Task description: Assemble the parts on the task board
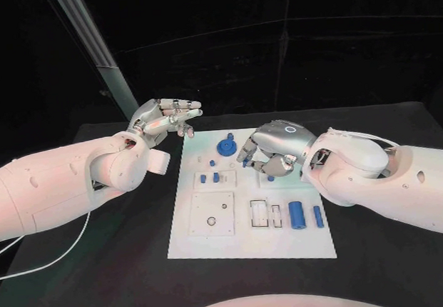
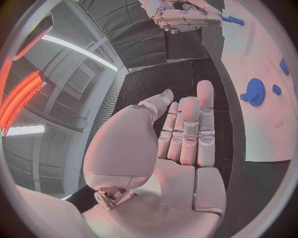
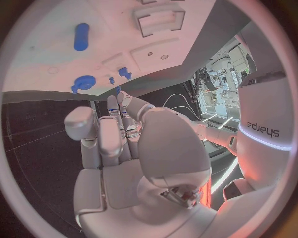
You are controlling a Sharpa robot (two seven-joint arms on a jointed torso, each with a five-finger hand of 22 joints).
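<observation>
The white task board (image 1: 251, 238) lies in the middle of the black table. On it are a blue gear (image 1: 224, 147), several small blue pegs (image 1: 209, 177), a blue cylinder (image 1: 298, 214) and a thin blue pin (image 1: 317, 216). My right hand (image 1: 273, 149) hovers over the board's far right part, fingers bent down, with a small blue peg held in the fingertips; another small blue piece (image 1: 270, 178) lies just below it. My left hand (image 1: 167, 117) is raised beside the board's far left corner, and in the left wrist view its fingers (image 2: 186, 134) are straight and hold nothing. The right wrist view shows the gear (image 3: 84, 82) and cylinder (image 3: 81, 36).
A metal pole (image 1: 94, 49) rises behind the table at the back left. A white cable (image 1: 44, 260) trails over the table's left side. The board has a square recess (image 1: 212, 213) and narrow rectangular slots (image 1: 259, 212) near its front.
</observation>
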